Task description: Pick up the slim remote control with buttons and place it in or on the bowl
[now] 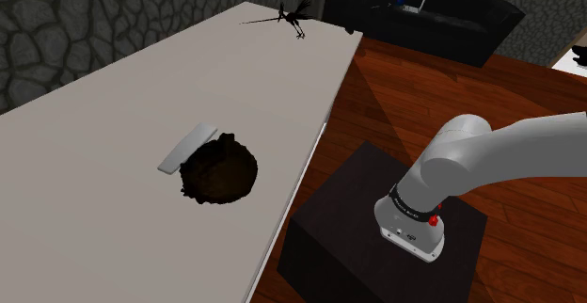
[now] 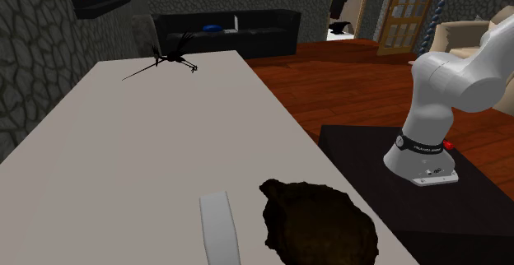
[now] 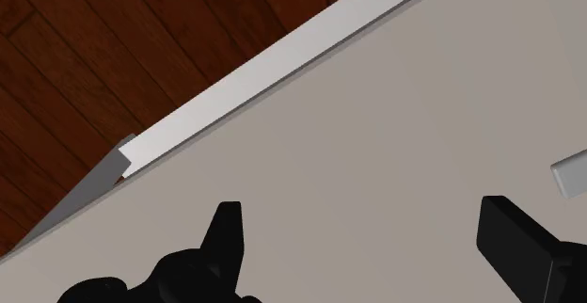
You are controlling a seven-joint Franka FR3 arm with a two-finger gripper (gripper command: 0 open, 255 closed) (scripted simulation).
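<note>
The slim remote (image 1: 186,147), a flat pale-grey slab, lies on the smooth table (image 1: 113,94) just beside the lumpy, rough dark-brown bowl (image 1: 219,171). The black gripper (image 3: 362,216) hangs near the table's edge, spread wide and empty.

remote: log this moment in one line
stage: pre-grasp | gripper: open, empty, over white table | flat grey remote: on table beside dark brown bowl, not held

No readable text, lettering on arm base band (image 2: 418,146) illegible
</note>
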